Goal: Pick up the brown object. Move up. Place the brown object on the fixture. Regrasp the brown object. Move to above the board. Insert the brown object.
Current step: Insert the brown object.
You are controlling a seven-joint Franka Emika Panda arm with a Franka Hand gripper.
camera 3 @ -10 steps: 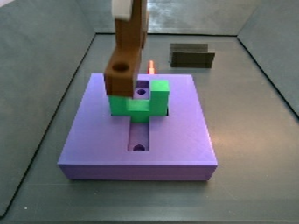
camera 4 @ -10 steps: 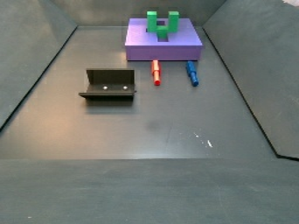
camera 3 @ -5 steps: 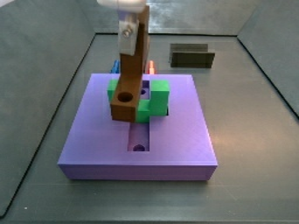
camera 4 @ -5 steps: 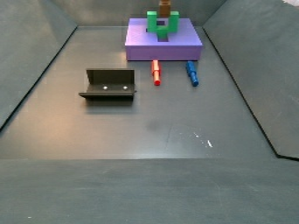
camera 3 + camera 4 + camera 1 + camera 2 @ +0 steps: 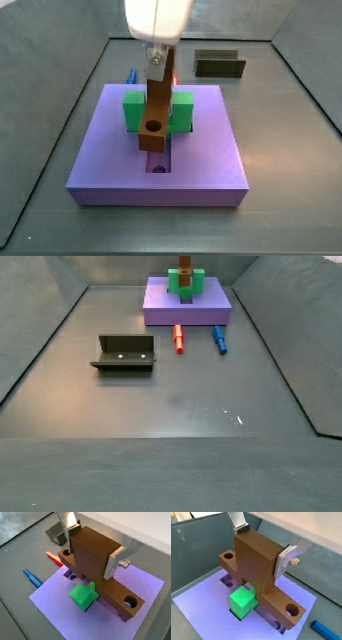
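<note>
- Brown object [image 5: 156,108]: 1 piece, held upright over the purple board [image 5: 201,160], its lower end with a round hole down at the green block [image 5: 135,112] and the board's lengthwise groove. Both wrist views show it as a tall bar with a crosswise part carrying 2 round holes [image 5: 105,572] [image 5: 264,571].
- Pincer [image 5: 95,543]: 1, directly above the board, its 2 flat silver fingers [image 5: 286,558] closed against opposite faces of the brown object's upper end; in a side view [image 5: 158,52] it hangs from the white arm above the green block.
- Board: 1 purple slab on the floor, seen at the far end in a side view [image 5: 187,308]; 1 round hole shows in its groove nearer the camera.
- Green block: 1, standing on the board, just beside the brown object in both wrist views [image 5: 83,594] [image 5: 242,600].
- Fixture [image 5: 124,353]: 1 dark block, on the floor well apart from the board; also in a side view [image 5: 219,64].
- Pens: 1 red [image 5: 179,339] and 1 blue [image 5: 219,338], lying side by side on the floor just beside the board's edge.
</note>
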